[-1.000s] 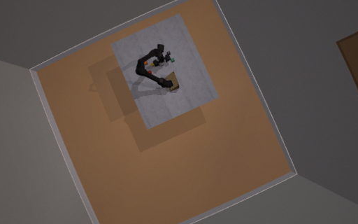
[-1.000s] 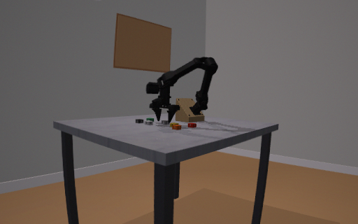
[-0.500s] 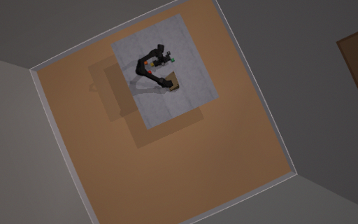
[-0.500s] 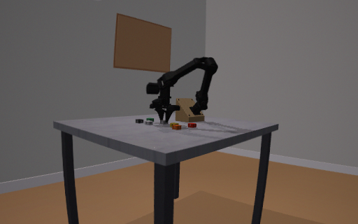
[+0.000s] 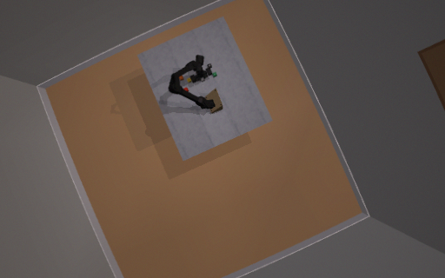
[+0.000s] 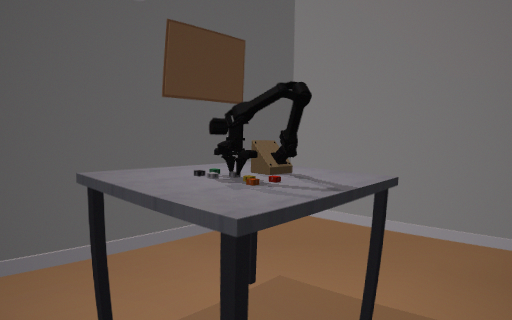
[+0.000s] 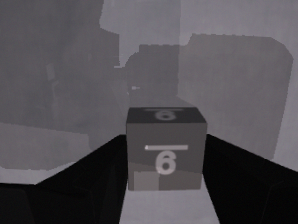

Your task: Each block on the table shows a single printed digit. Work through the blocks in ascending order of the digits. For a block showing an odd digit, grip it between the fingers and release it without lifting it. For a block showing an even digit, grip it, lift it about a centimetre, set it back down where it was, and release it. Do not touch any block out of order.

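Note:
My gripper (image 6: 234, 174) (image 7: 164, 144) points down and is shut on a grey block (image 7: 166, 131), with a finger on each side. Its pale digit looks like a 6 with a bar above it in the wrist view; taking the bar as an underline, it is an upside-down 9. I cannot tell whether the block rests on the table or is just off it. Around it are a black block (image 6: 199, 173), a green block (image 6: 214, 171) (image 5: 215, 74), a light grey block (image 6: 213, 175), a yellow block (image 6: 248, 178) (image 5: 189, 80), an orange block (image 6: 252, 182) (image 5: 181, 78) and a red block (image 6: 274, 178) (image 5: 186, 89). Their digits cannot be read.
The arm's tan slanted base (image 6: 261, 159) (image 5: 215, 106) stands on the grey table (image 6: 172, 192) (image 5: 236, 113). The light grey and green blocks are to one side of the gripper, the yellow and orange ones close on the other. Arm shadows cross the table.

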Controlling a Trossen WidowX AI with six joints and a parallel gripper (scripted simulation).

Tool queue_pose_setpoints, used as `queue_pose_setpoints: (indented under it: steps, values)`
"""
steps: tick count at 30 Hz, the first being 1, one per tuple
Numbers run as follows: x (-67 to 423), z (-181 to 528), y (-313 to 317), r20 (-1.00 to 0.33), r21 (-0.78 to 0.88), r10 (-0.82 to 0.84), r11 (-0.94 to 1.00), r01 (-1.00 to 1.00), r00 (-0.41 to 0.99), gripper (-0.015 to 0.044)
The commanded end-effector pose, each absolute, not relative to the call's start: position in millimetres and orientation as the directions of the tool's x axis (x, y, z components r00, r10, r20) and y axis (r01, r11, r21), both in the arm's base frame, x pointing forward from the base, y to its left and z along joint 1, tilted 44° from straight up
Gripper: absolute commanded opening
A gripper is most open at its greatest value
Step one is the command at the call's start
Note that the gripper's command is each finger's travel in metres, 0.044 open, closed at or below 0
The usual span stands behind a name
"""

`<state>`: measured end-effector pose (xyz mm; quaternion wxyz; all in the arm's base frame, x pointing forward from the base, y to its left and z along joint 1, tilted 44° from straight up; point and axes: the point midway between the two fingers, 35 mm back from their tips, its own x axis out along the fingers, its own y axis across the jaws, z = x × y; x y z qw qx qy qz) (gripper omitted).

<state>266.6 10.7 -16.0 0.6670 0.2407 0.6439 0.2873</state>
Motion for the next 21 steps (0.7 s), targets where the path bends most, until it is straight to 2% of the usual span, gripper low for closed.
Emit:
queue_pose_setpoints:
  steps: [1, 5, 16, 21]
  values:
    - [266.7, -16.1, 11.1, -0.719, 0.693, 0.695, 0.717, -0.068, 0.007, 0.012]
    - [266.7, -16.1, 11.1, -0.719, 0.693, 0.695, 0.717, -0.068, 0.007, 0.012]
    - [266.7, -16.1, 11.1, -0.719, 0.693, 0.695, 0.717, -0.068, 0.007, 0.04]
    - [267.1, -8.1, 2.8, -0.719, 0.693, 0.695, 0.718, -0.068, 0.007, 0.04]
